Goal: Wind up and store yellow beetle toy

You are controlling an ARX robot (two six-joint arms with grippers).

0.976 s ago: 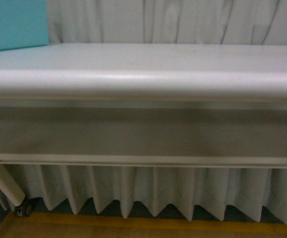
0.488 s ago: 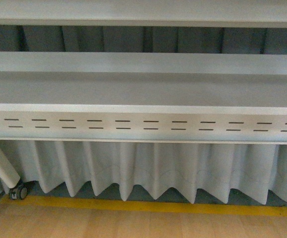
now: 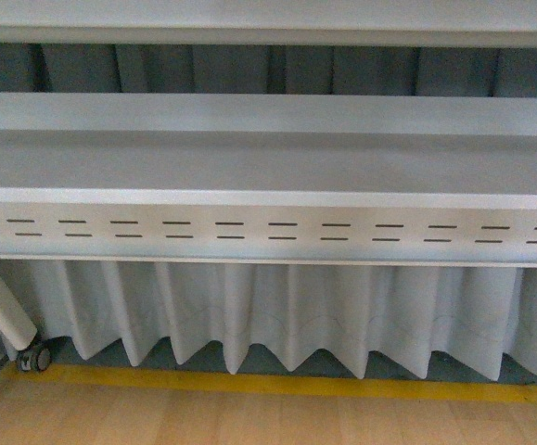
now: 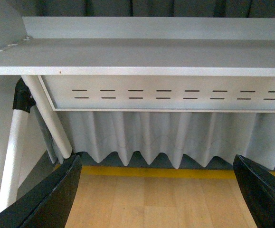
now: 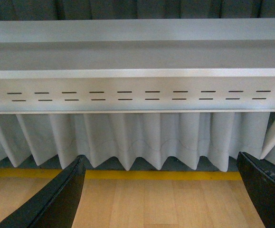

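Observation:
The yellow beetle toy is out of view in every frame. My left gripper (image 4: 156, 194) is open, its black fingers (image 4: 52, 194) wide apart with only wooden floor between them. My right gripper (image 5: 161, 194) is open too, black fingers (image 5: 56, 199) spread over bare floor, holding nothing. Neither arm shows in the front view. All three cameras look low, under a white table.
A white table's underside with a slotted metal rail (image 3: 277, 230) fills the views. A pleated grey-white curtain (image 3: 287, 315) hangs behind it. A yellow floor line (image 3: 277, 385) borders the wooden floor (image 3: 249, 422). A white table leg with a castor (image 3: 32, 358) stands at the left.
The front view has dropped from the tabletop edge to the table's underside and floor, then shifted slightly further. The teal object at top left has left the view.

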